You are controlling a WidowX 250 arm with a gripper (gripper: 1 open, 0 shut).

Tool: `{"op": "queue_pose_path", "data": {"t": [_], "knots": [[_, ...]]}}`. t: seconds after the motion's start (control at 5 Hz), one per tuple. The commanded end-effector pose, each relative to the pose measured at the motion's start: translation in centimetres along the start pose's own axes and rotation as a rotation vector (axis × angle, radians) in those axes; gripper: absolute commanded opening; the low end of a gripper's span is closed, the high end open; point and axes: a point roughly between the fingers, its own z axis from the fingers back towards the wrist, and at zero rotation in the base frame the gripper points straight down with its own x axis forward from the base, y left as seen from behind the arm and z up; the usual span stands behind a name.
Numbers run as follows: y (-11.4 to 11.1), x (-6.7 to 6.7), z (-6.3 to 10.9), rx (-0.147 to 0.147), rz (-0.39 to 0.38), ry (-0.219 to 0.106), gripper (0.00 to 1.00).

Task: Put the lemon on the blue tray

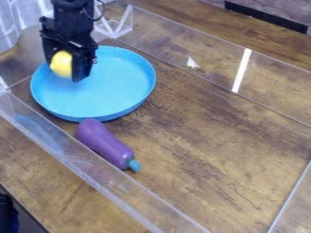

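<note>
The yellow lemon sits between the black fingers of my gripper, which is shut on it and points straight down. It hangs low over the left part of the round blue tray. Whether the lemon touches the tray floor I cannot tell, since the fingers hide its underside. The tray rests on the wooden table at the upper left.
A purple eggplant with a teal tip lies just in front of the tray. A clear plastic wall runs along the table's front left edge. A bright glare streak marks the wood to the right.
</note>
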Motion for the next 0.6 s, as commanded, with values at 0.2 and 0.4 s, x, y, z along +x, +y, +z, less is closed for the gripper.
{"op": "queue_pose_path", "data": {"t": [0.2, 0.4], "knots": [[2.0, 0.9, -0.1, 0.039, 0.039, -0.045, 0.0], [1.9, 1.0, -1.0, 0.043, 0.063, -0.042, 0.0]]}}
